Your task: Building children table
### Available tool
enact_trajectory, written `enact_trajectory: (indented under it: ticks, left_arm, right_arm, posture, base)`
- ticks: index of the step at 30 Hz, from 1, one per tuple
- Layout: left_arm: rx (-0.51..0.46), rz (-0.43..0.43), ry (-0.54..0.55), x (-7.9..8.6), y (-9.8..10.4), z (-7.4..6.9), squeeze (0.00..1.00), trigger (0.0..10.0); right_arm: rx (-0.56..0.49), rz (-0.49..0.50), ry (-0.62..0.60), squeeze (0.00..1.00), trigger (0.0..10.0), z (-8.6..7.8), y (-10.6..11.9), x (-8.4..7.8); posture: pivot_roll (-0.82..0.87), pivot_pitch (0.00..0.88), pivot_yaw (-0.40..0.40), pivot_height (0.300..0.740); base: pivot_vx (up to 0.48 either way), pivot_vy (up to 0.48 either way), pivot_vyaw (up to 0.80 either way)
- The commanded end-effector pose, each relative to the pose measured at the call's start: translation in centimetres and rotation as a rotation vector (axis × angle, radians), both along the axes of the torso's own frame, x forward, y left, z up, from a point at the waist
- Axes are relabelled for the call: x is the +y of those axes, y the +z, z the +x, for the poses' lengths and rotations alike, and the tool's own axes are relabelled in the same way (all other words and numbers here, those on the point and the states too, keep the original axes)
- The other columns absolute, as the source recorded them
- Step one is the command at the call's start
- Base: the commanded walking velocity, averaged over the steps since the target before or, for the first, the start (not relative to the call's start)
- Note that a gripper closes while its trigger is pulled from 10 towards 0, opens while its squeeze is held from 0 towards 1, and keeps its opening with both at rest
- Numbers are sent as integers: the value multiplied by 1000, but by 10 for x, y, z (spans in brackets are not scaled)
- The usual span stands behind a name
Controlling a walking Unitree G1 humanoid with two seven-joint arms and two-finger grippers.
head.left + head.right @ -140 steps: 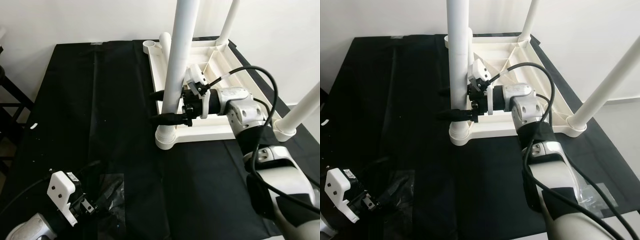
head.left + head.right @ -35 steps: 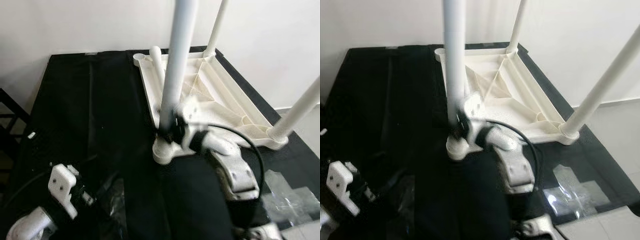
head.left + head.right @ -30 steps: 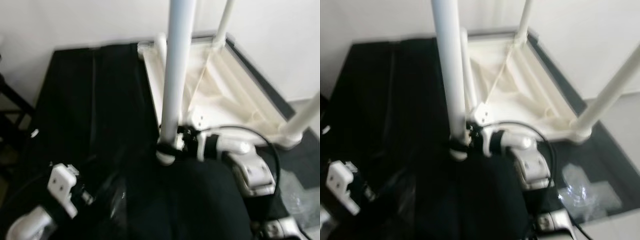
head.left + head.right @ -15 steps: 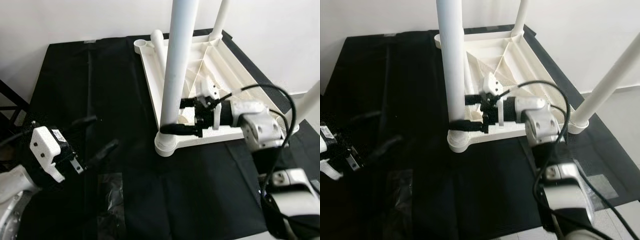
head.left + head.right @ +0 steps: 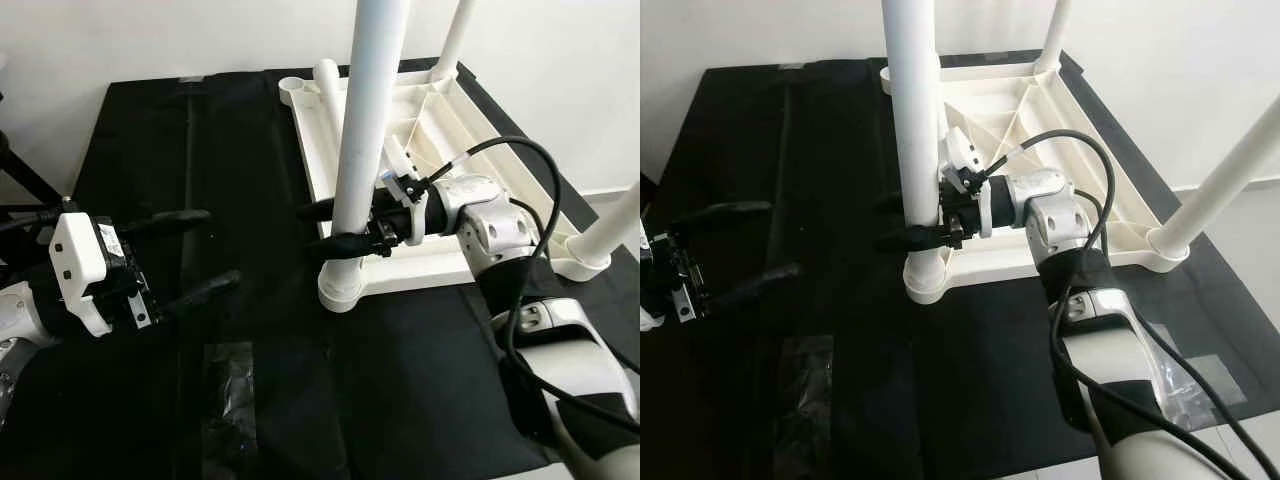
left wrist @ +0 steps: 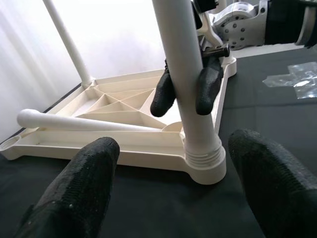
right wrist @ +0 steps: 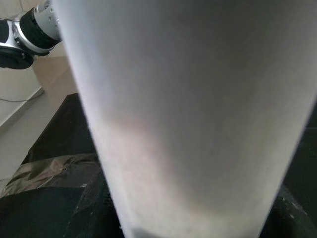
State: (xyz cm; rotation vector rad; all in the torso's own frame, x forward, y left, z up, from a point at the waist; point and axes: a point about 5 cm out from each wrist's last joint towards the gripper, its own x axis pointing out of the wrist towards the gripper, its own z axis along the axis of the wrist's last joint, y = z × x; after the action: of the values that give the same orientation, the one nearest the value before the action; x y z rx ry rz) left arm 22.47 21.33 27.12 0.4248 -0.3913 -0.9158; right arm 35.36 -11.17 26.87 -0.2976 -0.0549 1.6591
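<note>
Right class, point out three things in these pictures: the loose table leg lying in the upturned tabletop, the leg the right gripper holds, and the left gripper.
Loose leg (image 6: 74,122): left wrist view, mid-shaft.
Held leg (image 5: 362,140): left eye view, shaft above the fingers.
Left gripper (image 5: 205,252): left eye view, between its open fingertips.

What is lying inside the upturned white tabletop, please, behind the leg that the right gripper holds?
A loose white leg lies along the ribbed inside of the tabletop. Its far corner socket is vacant. The gripped leg and right gripper hide part of the near edge.
</note>
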Motion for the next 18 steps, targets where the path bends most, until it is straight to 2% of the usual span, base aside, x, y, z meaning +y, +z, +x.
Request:
enact_trajectory:
  ticks: [1, 7, 8, 9, 11, 12, 13, 14, 15, 16, 17, 18]
  left_arm:
    - [22, 10, -10, 0, -1, -1, 0, 10000]
    - [52, -31, -28, -2, -5, -2, 0, 10000]
    - [70, -62, -34, -1, -6, -4, 0, 10000]
    - [70, -62, -34, -1, -6, -4, 0, 10000]
    - [102, -122, -39, 2, -10, -7, 0, 10000]
    - [128, -141, -21, 2, -21, -9, 0, 10000]
    - [128, -141, -21, 2, -21, -9, 0, 10000]
    - [146, -148, -8, 2, -29, -10, 0, 10000]
    - [146, -148, -8, 2, -29, -10, 0, 10000]
    - [180, -146, 21, 1, -46, -12, 0, 10000]
    - [217, -139, 39, -2, -63, -15, 0, 10000]
    - [217, -139, 39, -2, -63, -15, 0, 10000]
  right_arm:
    - [11, -12, 38, 0, 0, -5, -2, 1]
    - [36, -7, -6, 0, 0, -7, -16, -10]
    - [47, 20, -82, 0, 0, -7, -26, -13]
    - [47, 20, -82, 0, 0, -7, -26, -13]
    - [51, 75, -265, 0, 0, -5, -42, -17]
    - [76, 116, -398, 0, 0, -6, -52, -14]
    - [76, 116, -398, 0, 0, -6, -52, -14]
    - [94, 140, -476, 0, 0, -6, -58, -13]
    - [94, 140, -476, 0, 0, -6, -58, -13]
    - [72, 119, -717, 0, 0, -3, -70, -12]
    - [61, 78, -1012, 0, 0, -1, -84, -19]
    - [61, 78, -1012, 0, 0, -1, -84, -19]
  posture:
    - [-21, 198, -38, 740]
    - [-28, 196, -38, 740]
    - [-38, 200, -35, 740]
    - [-38, 200, -35, 740]
    - [-45, 204, -31, 740]
    - [-53, 209, -30, 740]
    - [-53, 209, -30, 740]
    - [-53, 209, -30, 740]
    - [-53, 209, -30, 740]
    - [-83, 221, -26, 740]
    - [-83, 221, -26, 740]
    - [-83, 221, -26, 740]
  base:
    - [0, 0, 0]
    - [0, 0, 0]
    - [0, 0, 0]
    - [0, 0, 0]
    - [0, 0, 0]
    - [0, 0, 0]
    - [0, 0, 0]
    - [0, 0, 0]
    - [0, 0, 0]
    - [0, 0, 0]
    - [0, 0, 0]
    - [0, 0, 0]
